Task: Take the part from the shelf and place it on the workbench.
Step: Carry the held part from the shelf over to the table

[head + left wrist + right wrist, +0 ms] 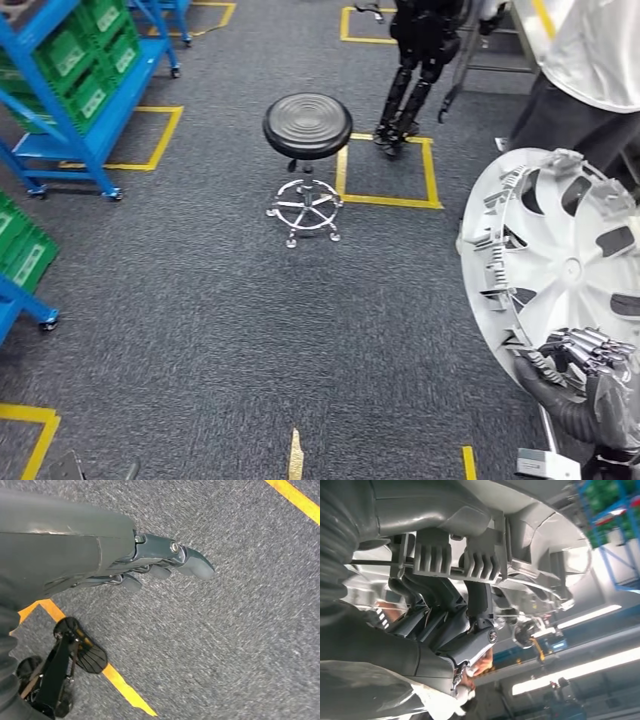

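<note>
Currently the right hand (585, 365) grips the lower rim of a silver wheel cover (562, 265), which is carried at the right side of the head view with its ribbed inner face and clips turned toward the camera. In the right wrist view, the fingers (433, 625) curl against the underside of the wheel cover (478, 515), close beside its moulded clip blocks, and the thumb (474, 645) lies above them. The left hand (151, 562) hangs over the grey carpet (245, 630); its fingers are extended close together and hold nothing. A yellow floor line (120, 682) runs beneath it on the carpet. In the head view, a round black stool (307, 125) on a chrome wheeled base stands near the middle of the carpet (189, 320), just beside a yellow marked square (389, 160). Blue shelves (90, 100) loaded with green crates (83, 95) stand at the upper left, and a further green crate (26, 250) sits at the left edge. A second dark robot (419, 60) stands at the far corner of the yellow square. A person in a white top (589, 50) stands at the upper right, directly behind the wheel cover.
</note>
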Motion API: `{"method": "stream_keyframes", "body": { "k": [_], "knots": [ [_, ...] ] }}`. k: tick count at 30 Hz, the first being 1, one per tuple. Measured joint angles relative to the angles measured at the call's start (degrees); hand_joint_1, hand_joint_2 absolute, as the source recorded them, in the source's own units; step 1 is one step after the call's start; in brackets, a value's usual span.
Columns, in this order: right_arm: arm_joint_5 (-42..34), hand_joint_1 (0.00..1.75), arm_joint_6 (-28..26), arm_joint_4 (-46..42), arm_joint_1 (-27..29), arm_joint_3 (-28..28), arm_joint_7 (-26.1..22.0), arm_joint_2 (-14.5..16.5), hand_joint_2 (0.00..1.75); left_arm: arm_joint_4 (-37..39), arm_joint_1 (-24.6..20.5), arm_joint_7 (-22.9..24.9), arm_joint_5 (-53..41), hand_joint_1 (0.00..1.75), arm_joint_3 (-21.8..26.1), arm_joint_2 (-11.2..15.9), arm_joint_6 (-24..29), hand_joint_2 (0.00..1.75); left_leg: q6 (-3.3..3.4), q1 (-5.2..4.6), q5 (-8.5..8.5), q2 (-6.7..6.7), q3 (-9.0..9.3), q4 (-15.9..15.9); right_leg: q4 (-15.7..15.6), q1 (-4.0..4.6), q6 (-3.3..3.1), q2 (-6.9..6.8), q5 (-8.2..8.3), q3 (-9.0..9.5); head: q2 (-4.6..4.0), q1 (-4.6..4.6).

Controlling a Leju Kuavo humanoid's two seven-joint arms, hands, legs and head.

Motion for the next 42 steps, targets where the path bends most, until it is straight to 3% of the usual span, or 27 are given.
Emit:
{"method": "stream_keyframes", "body": {
  "k": [1,2,4,6,7,9,10,12,14,15,16,18,20,22,24,25,26,28,29,31,32,34,36,37,39,40,42],
  "knots": [
    [0.17,1.75,-0.03,-0.02,0.17,-0.07,-0.04,0.01,1.75,0.0,0.04,0.1,-0.11,0.0,0.03,-0.07,0.07,1.75,-0.06,0.01,-0.1,0.83,0.03,0.01,0.49,-0.15,0.18,-0.24,0.31,-0.19,0.0,0.0],
    [0.36,1.75,-0.08,-0.1,0.44,-0.2,-0.01,0.02,1.75,0.0,0.03,0.28,-0.22,0.0,0.05,-0.18,0.18,1.75,-0.17,0.03,-0.21,1.59,0.12,0.01,-1.27,-0.28,0.3,-0.56,1.58,0.83,0.0,0.02],
    [0.73,1.75,-0.22,-0.5,1.14,-0.6,0.2,0.07,1.75,0.0,-0.02,0.85,-0.55,0.0,0.05,-0.43,0.39,1.75,-0.63,-0.05,-0.6,2.88,0.5,0.04,-9.13,-0.3,0.5,-2.98,4.84,5.33,0.0,0.05],
    [1.07,1.75,-0.48,-1.1,1.89,-1.07,0.56,0.26,1.75,0.0,-0.04,1.67,-1.01,0.0,0.05,-0.63,0.39,1.75,-1.25,-0.42,-1.08,3.9,0.89,0.2,-14.94,-0.04,-0.01,-5.14,6.23,8.87,0.0,0.01],
    [1.23,1.75,-0.63,-1.39,2.32,-1.31,0.69,0.39,1.75,0.0,-0.04,2.03,-1.29,0.0,0.05,-0.7,0.34,1.75,-1.54,-0.6,-1.26,4.45,1.04,0.25,-15.74,0.18,-0.41,-5.34,6.09,9.35,0.0,-0.03],
    [1.42,1.75,-0.86,-1.88,3.17,-1.82,0.78,0.6,1.75,0.0,-0.11,2.5,-1.58,0.0,0.04,-0.85,0.26,1.75,-2.1,-0.52,-1.67,5.57,1.35,0.33,-15.78,0.25,-1.37,-3.79,6.14,9.35,0.0,-0.09],
    [1.46,1.75,-0.93,-2.13,3.49,-2.05,0.79,0.67,1.75,0.01,-0.16,2.59,-1.61,0.0,0.04,-0.95,0.23,1.75,-2.4,-0.36,-2.25,5.14,1.37,0.84,-15.84,0.23,-1.77,-3.06,6.19,9.4,0.0,-0.14],
    [1.49,1.75,-0.99,-2.52,3.74,-2.36,0.85,0.81,1.75,0.02,-0.15,2.83,-1.73,0.0,0.03,-1.12,0.26,1.75,-2.77,-0.03,-4.98,2.33,-0.12,4.97,-16.04,0.11,-2.46,-1.61,6.3,9.61,0.0,-0.33],
    [1.5,1.75,-0.97,-2.83,4.02,-2.51,0.94,0.98,1.75,0.02,-0.02,3.41,-2.01,0.0,0.02,-1.18,0.67,1.75,-2.71,0.04,-8.61,-0.39,-3.82,12.94,-16.02,0.26,-2.85,0.0,6.24,9.67,0.0,-0.51],
    [1.48,1.75,-0.89,-3.05,4.25,-2.58,0.98,1.05,1.75,0.02,0.06,3.76,-2.16,0.0,0.01,-1.15,1.01,1.75,-2.58,0.0,-9.51,-0.87,-5.5,16.12,-15.99,0.39,-2.95,0.92,6.21,9.71,0.0,-0.55],
    [1.39,1.75,-0.75,-3.34,4.53,-2.66,0.98,1.09,1.75,0.02,0.14,4.0,-2.24,0.0,0.01,-1.1,1.38,1.75,-2.36,-0.06,-9.2,-1.11,-6.39,17.4,-15.96,0.52,-3.02,1.87,6.19,9.77,0.0,-0.55],
    [1.19,1.75,-0.46,-3.97,4.94,-2.78,1.01,1.27,1.75,0.02,0.25,4.14,-2.28,0.0,0.03,-0.86,1.74,1.75,-1.72,-0.23,-5.29,-1.83,-5.29,13.35,-15.88,0.7,-3.07,3.74,6.16,9.98,0.0,-0.54],
    [1.07,1.75,-0.33,-4.43,5.12,-2.72,0.91,1.69,1.75,0.02,0.26,4.04,-2.29,0.0,0.09,-0.31,1.6,1.75,-1.08,-0.28,-1.16,-4.61,-2.58,5.88,-15.76,0.72,-3.01,5.36,6.12,9.98,0.0,-0.5],
    [0.86,1.75,-0.41,-4.75,5.34,-2.51,0.54,2.23,1.75,0.02,0.21,4.02,-2.38,0.0,0.14,0.34,1.57,1.75,-0.86,-0.3,-0.14,-6.55,-1.15,1.97,-15.65,0.49,-2.62,6.84,6.26,9.45,0.0,-0.56],
    [0.51,1.75,-0.57,-4.97,5.72,-2.24,0.15,2.64,1.75,0.02,0.09,4.08,-2.56,0.0,0.14,0.65,1.94,1.75,-0.78,-0.29,-0.25,-5.62,-0.83,1.1,-15.71,0.21,-1.97,8.17,6.5,8.84,0.0,-0.62],
    [0.34,1.75,-0.66,-5.01,5.91,-2.09,-0.01,2.81,1.75,0.02,0.04,4.09,-2.71,0.0,0.14,0.69,2.12,1.75,-0.61,-0.23,-0.08,-4.87,-0.66,0.68,-15.48,0.25,-1.71,7.7,6.33,8.48,0.0,-0.57],
    [0.22,1.75,-0.76,-5.01,5.94,-1.91,-0.17,2.98,1.75,0.02,0.01,4.09,-2.91,0.0,0.14,0.69,2.28,1.75,-0.4,-0.14,0.11,-4.09,-0.47,0.26,-14.49,0.37,-1.46,6.3,5.63,7.84,0.0,-0.45],
    [0.11,1.75,-1.2,-4.88,5.79,-1.46,-0.52,3.46,1.75,0.02,0.07,4.29,-3.26,0.0,0.13,0.62,2.66,1.75,-0.08,-0.14,0.32,-2.43,-0.21,-0.26,-9.08,0.46,-0.99,2.2,2.65,5.06,0.0,-0.25],
    [0.08,1.75,-1.54,-4.77,5.64,-1.21,-0.71,3.71,1.75,0.02,0.12,4.46,-3.34,0.0,0.13,0.54,2.93,1.75,-0.01,-0.19,0.29,-1.62,-0.2,-0.29,-5.27,0.31,-0.7,0.89,0.94,3.2,0.0,-0.18],
    [-0.07,1.75,-2.25,-4.5,5.41,-0.72,-1.09,4.12,1.75,0.02,0.16,4.64,-3.33,0.0,0.15,0.34,3.1,1.75,-0.05,-0.23,0.12,0.09,-0.14,-0.26,-0.3,-0.07,-0.17,-0.02,-0.36,0.69,0.0,-0.2],
    [-0.22,1.75,-2.45,-4.36,5.18,-0.5,-1.26,4.24,1.75,0.02,0.14,4.43,-3.33,0.0,0.15,0.26,2.72,1.75,-0.15,-0.2,0.0,0.91,-0.05,-0.25,-0.86,-0.25,0.06,-0.28,0.54,0.97,0.0,-0.19],
    [-0.46,1.75,-2.61,-4.1,4.49,-0.11,-1.51,4.44,1.75,0.02,0.02,3.67,-3.45,0.0,0.14,0.15,1.27,1.75,-0.52,-0.15,-0.33,2.38,0.33,-0.22,-7.66,-0.51,0.4,-1.84,4.05,4.68,0.0,-0.18],
    [-0.36,1.75,-2.66,-3.82,3.44,0.3,-1.67,4.8,1.75,0.02,-0.19,3.05,-3.8,0.0,0.13,0.25,0.14,1.75,-1.15,-0.37,-0.78,3.58,0.69,-0.06,-14.31,-0.27,0.08,-3.81,6.02,8.63,0.0,-0.17],
    [-0.12,1.75,-2.79,-3.66,2.9,0.48,-1.7,5.05,1.75,0.02,-0.36,2.97,-4.06,0.0,0.11,0.32,-0.02,1.75,-1.44,-0.52,-0.97,4.11,0.85,0.04,-15.77,-0.1,-0.28,-4.26,6.17,9.54,0.0,-0.21],
    [0.69,1.75,-3.24,-3.23,1.92,0.91,-1.67,5.74,1.75,0.02,-0.7,3.16,-4.5,0.0,0.07,0.42,0.19,1.75,-1.96,-0.55,-1.24,5.23,1.14,0.14,-15.88,0.08,-1.19,-3.09,6.09,9.56,0.01,-0.33],
    [1.12,1.75,-3.52,-3.01,1.44,1.18,-1.64,6.09,1.75,0.02,-0.85,3.35,-4.76,0.0,0.04,0.42,0.38,1.75,-2.29,-0.41,-1.58,5.04,1.27,0.37,-15.92,0.05,-1.53,-2.44,6.17,9.55,0.01,-0.38],
    [1.75,1.75,-4.02,-2.49,0.1,2.04,-1.53,6.9,1.75,0.02,-0.9,3.81,-5.24,0.0,-0.02,0.54,0.76,1.75,-2.86,-0.05,-3.65,2.59,0.27,3.25,-16.05,-0.06,-2.25,-1.15,6.33,9.63,0.01,-0.58]
  ]
}}
